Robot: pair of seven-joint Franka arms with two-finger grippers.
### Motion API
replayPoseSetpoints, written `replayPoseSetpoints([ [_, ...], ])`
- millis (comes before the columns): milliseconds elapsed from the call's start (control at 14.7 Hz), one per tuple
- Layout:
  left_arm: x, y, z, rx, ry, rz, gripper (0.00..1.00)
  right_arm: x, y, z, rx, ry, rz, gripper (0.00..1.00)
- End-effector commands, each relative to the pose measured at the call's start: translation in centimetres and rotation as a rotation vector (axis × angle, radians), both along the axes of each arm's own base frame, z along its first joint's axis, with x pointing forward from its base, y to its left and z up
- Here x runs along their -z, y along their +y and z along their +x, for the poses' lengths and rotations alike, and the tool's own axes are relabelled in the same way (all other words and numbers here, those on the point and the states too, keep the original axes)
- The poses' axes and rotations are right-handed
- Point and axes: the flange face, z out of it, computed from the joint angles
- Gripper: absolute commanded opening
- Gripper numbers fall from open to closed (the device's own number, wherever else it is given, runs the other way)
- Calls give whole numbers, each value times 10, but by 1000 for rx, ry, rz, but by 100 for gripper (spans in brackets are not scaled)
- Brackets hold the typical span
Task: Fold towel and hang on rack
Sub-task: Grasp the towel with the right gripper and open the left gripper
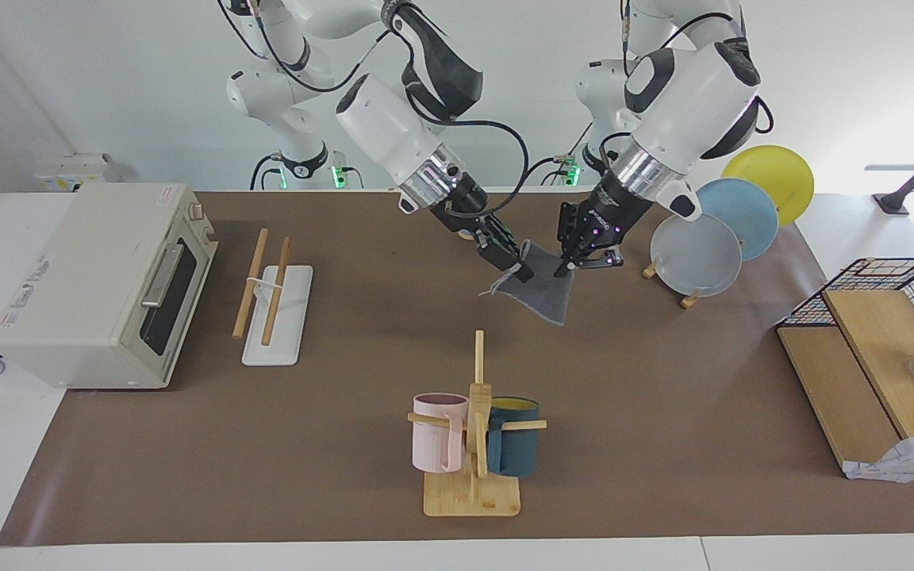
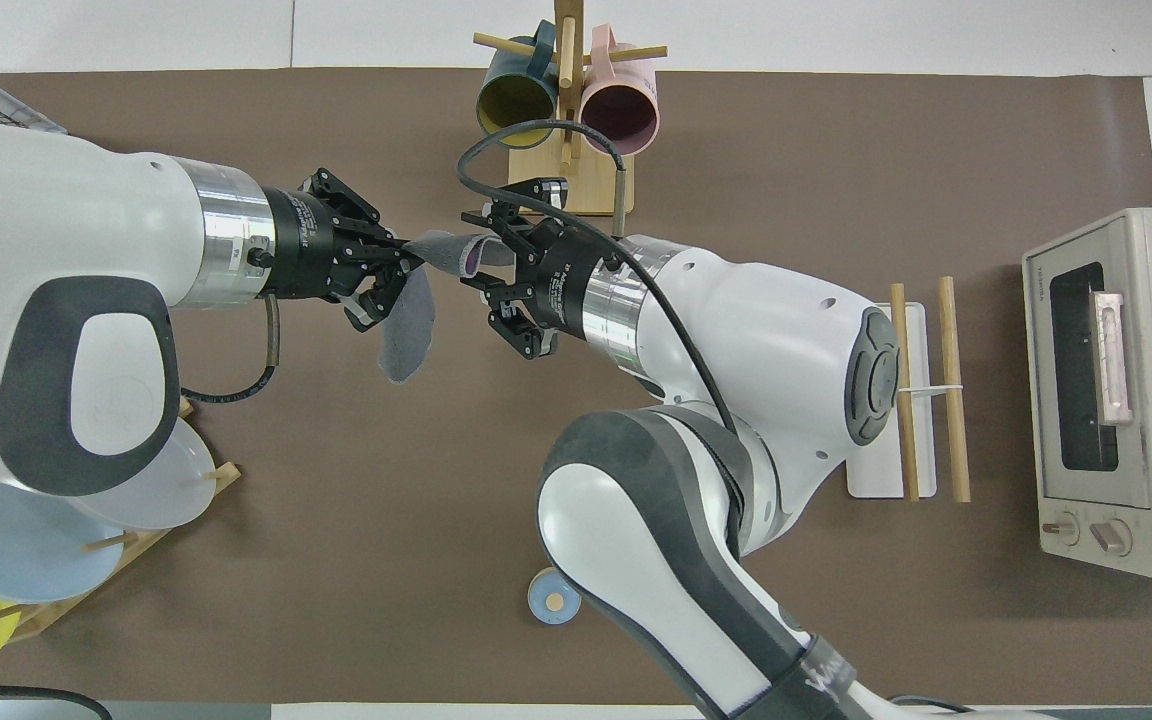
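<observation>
Just above the centre of the facing view, the towel (image 1: 540, 289) hangs in the air between the two hands, grey face outward, its lower corner drooping toward the brown worktop (image 1: 346, 444) without clearly touching it. The left hand (image 1: 562, 271), coming down from the upper right of that view, is clamped tight on the towel's upper corner. The right hand (image 1: 522, 274), reaching in from the upper left of that view, has its fingertips on the towel's other upper edge; they stand about half open around the cloth, still closing, and have not yet fully pinched it. In the overhead view the same meeting sits a little above and to the left of centre: the left hand (image 2: 406, 262) holds the cloth from the left of the frame, the right hand (image 2: 484, 275) faces it from the right, and a purple sliver of the towel (image 2: 441, 255) shows in the fold between them while a grey flap hangs below. The rack (image 1: 270, 297) stands at centre left of the facing view, well apart from the towel, its two wooden rods bare over the white base, beside the toaster oven (image 1: 100, 281) at the frame's left. A mug tree (image 1: 475, 432) with a pink and a dark teal mug stands lower centre, below the hanging towel
</observation>
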Motion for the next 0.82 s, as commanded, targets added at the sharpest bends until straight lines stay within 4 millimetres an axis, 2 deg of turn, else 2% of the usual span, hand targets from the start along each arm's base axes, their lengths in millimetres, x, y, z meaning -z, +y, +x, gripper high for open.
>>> replayPoseSetpoints([
  [0,-3,2,-8,-21,-4,-14,0,-6,0,9,-31,-66,-6,0],
  [341,-3,0,-10,-5,-10,-8,0,-8,2,9,-58,-92,-19,0],
  [409,-4,1,-10,-5,-16,-6,99,-8,2,9,-66,-98,-24,0],
  [749,-4,-2,-12,7,-19,2,100,-5,3,8,-131,-115,-56,0],
])
